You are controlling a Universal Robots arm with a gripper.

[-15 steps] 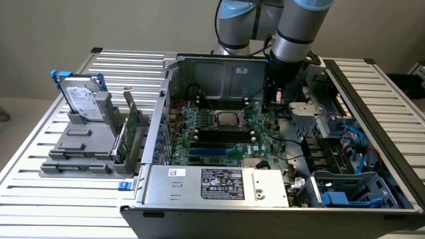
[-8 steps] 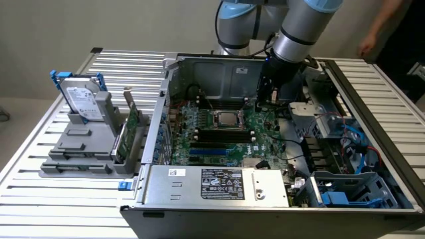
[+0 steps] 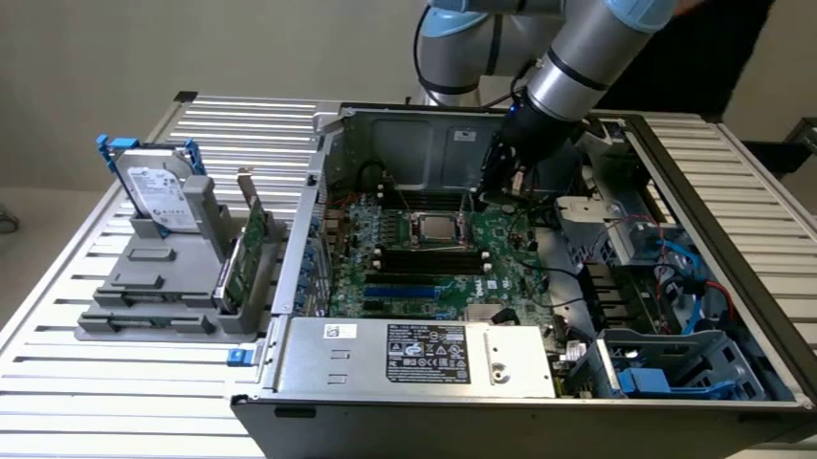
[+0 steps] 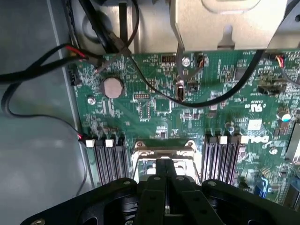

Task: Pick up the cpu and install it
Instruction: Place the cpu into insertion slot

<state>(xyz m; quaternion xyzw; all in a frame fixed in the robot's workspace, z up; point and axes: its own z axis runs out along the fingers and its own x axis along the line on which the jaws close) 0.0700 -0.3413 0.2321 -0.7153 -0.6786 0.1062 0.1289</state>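
gripper (image 4: 165,165): two dark fingers lie together with only a thin seam between them, and nothing is seen between the pads; in the exterior view it hangs inside the case, over the rear part of the board, just beyond the socket.
arm (image 3: 575,67): silver tube reaching down into the case from above.
cpu (image 3: 431,229): small flat square with a dull silver-beige lid, lying level inside the socket at the middle of the board, apart from the fingers.
socket (image 4: 164,146): metal frame around the chip, flanked on both sides by black memory slots (image 4: 108,161).
task state: judging by how it lies, the cpu looks seated in the socket; whether the frame is latched cannot be told.
handling: probably light and stiff; the lid is smooth and apt to slip; the contact face beneath is likely fragile, so it would tolerate no tilt or drag.
hold: best taken by two opposite edges of the lid, kept level and clear of the frame.
motherboard (image 3: 511,249): green, with a round coin cell (image 4: 112,86) and black cables (image 4: 220,96) crossing it.
case (image 3: 422,143): open tower lying on its side, with the power supply (image 3: 415,354) at the near edge.
hard drive (image 3: 160,196): stands in a grey holder (image 3: 153,287) on the exterior view's left, well apart from the case, on the slatted table (image 3: 128,382).
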